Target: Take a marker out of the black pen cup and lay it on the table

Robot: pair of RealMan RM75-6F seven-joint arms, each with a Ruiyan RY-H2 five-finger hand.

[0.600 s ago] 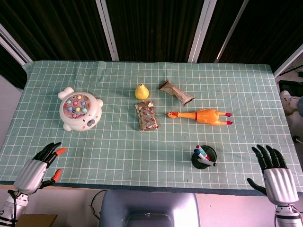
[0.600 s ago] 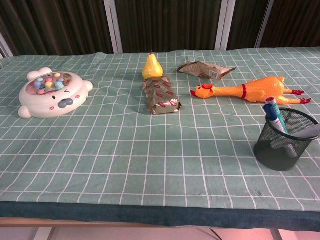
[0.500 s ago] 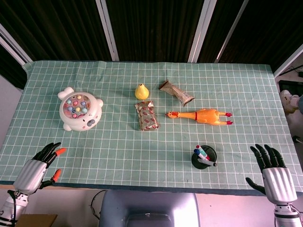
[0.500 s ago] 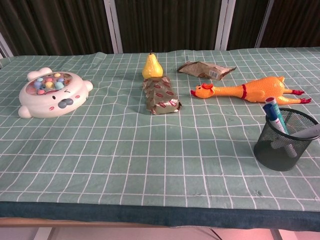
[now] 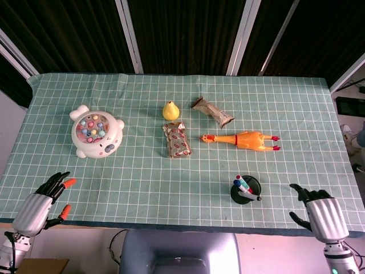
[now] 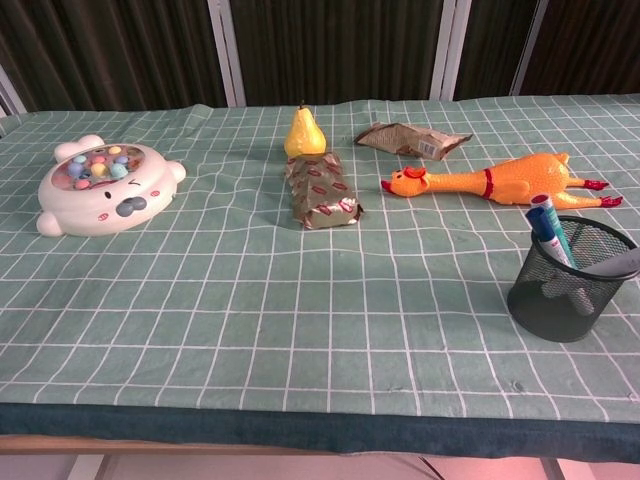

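Note:
The black mesh pen cup [image 5: 246, 190] stands upright near the table's front right, also plain in the chest view as the pen cup [image 6: 570, 281]. Markers [image 5: 243, 184] lean out of it: a blue-and-red capped marker [image 6: 547, 230] and a grey one [image 6: 622, 263] resting on the rim. My right hand [image 5: 320, 216] hovers at the front edge, right of the cup and apart from it, fingers half curled, holding nothing. My left hand [image 5: 39, 202] sits off the front left corner, fingers apart and empty. Neither hand shows in the chest view.
A rubber chicken [image 5: 242, 139] lies just behind the cup. A foil snack pack [image 5: 177, 140], a pear [image 5: 170, 110] and a brown wrapper [image 5: 213, 112] sit mid-table. A white fishing-game toy [image 5: 96, 133] is at the left. Green checked cloth [image 5: 142, 182] covers the table.
Both hands have stayed at about the same height. The right hand has shifted slightly left toward the cup, its fingers now curled in. The cup and markers have not moved.

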